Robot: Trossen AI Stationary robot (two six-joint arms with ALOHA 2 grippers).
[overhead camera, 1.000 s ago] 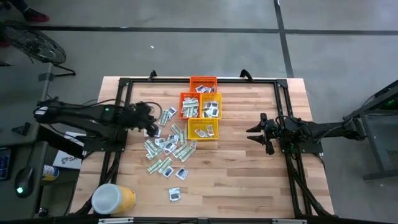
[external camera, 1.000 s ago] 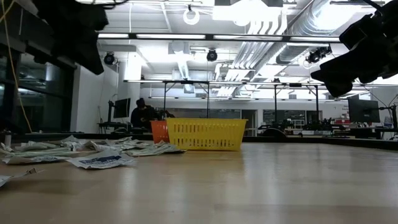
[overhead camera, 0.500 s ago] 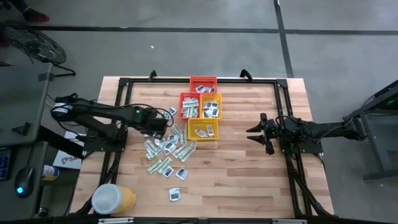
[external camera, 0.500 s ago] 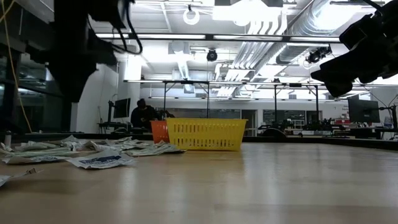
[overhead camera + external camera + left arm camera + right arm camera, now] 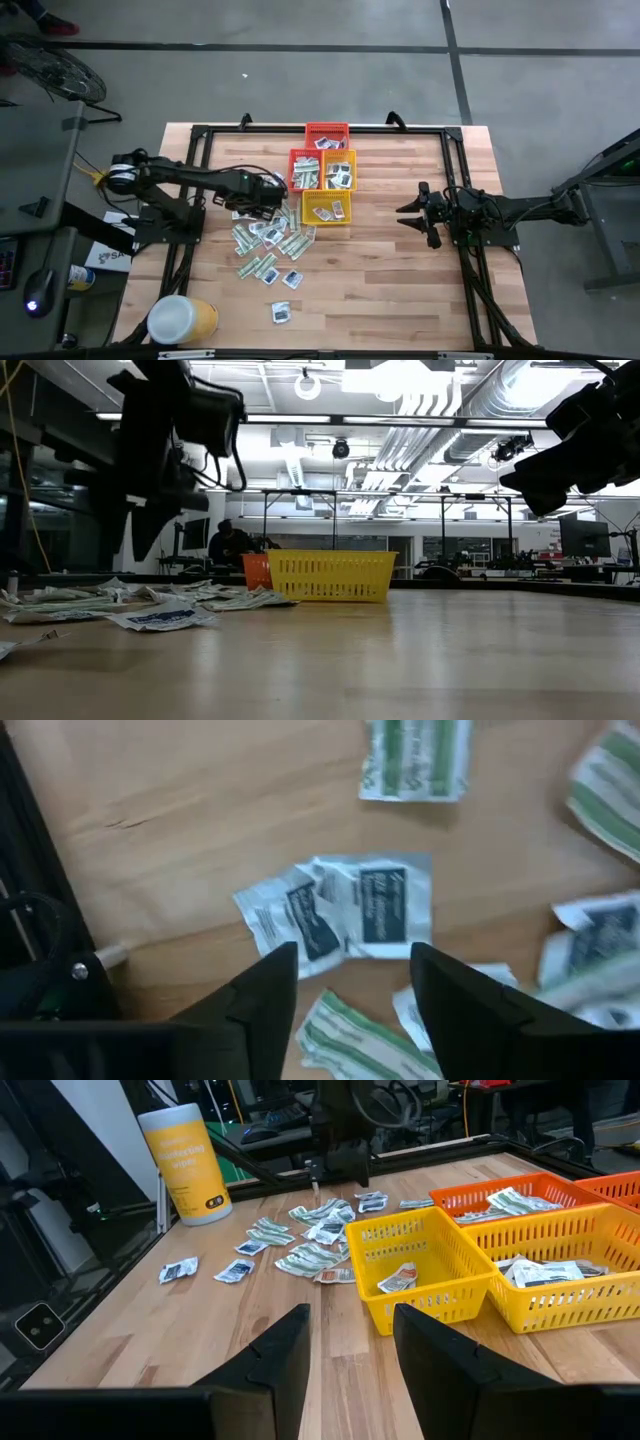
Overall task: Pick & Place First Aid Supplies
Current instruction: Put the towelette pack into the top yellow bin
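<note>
First aid supplies (image 5: 268, 243) lie scattered on the table (image 5: 400, 290) left of the yellow basket (image 5: 326, 209). Left gripper (image 5: 345, 982) hovers with parted, apparently empty fingers above a blue-marked white packet (image 5: 340, 912). Right gripper (image 5: 408, 214) waits apart at the right, fingers spread.

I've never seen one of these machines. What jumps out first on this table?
A heap of small packets, green-striped strips and white squares, is scattered over the wooden table, left of centre. Beside it sits a cluster of bright red, orange and yellow baskets, some with packets inside. The left hand hovers open over the heap, while the right hand waits on the other side.
</note>
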